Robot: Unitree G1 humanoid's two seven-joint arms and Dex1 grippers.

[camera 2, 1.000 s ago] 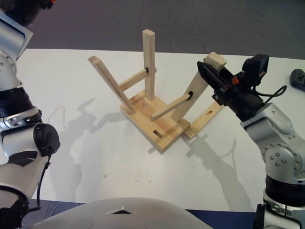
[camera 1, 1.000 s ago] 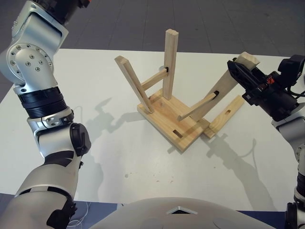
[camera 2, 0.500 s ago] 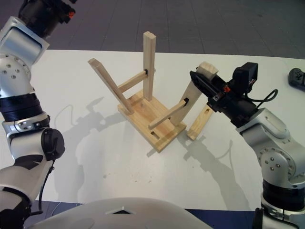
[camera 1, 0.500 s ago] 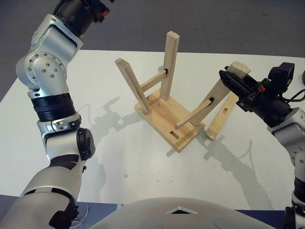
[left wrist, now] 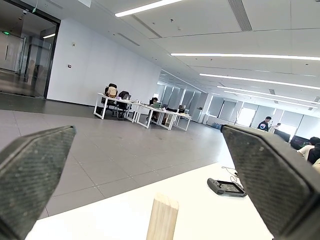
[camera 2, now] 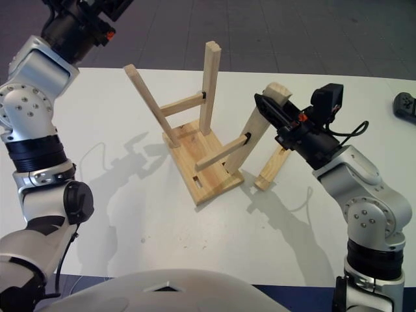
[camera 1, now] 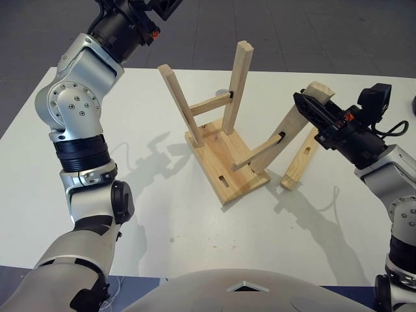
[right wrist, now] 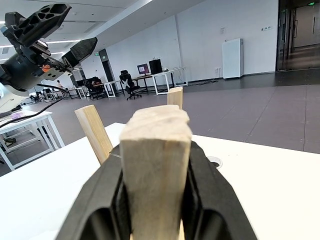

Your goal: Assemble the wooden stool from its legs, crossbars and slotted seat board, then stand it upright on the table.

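Observation:
The slotted seat board (camera 1: 227, 162) lies flat mid-table. Two legs (camera 1: 181, 104) (camera 1: 238, 88) stand in it, joined by a crossbar (camera 1: 213, 103). My right gripper (camera 1: 307, 105) is shut on the top of a third leg (camera 1: 286, 130), which leans with its foot at the board's right edge. A second crossbar (camera 1: 255, 156) sticks out of that leg over the board. The right wrist view shows this leg's end (right wrist: 156, 150) clamped between the fingers. A fourth leg (camera 1: 301, 159) lies loose on the table to the right. My left gripper (left wrist: 147, 131) is open, held high behind the stool.
A black controller (camera 2: 406, 104) lies at the table's far right edge. A small round fitting (camera 1: 223, 91) sits in the tabletop behind the stool. Bare white table (camera 1: 195, 227) stretches in front of the board and to its left.
The right gripper has pushed the held leg leftward, and the seat board with its two legs has turned and slid left. The loose leg turned slightly. The left arm sank and swung to the right.

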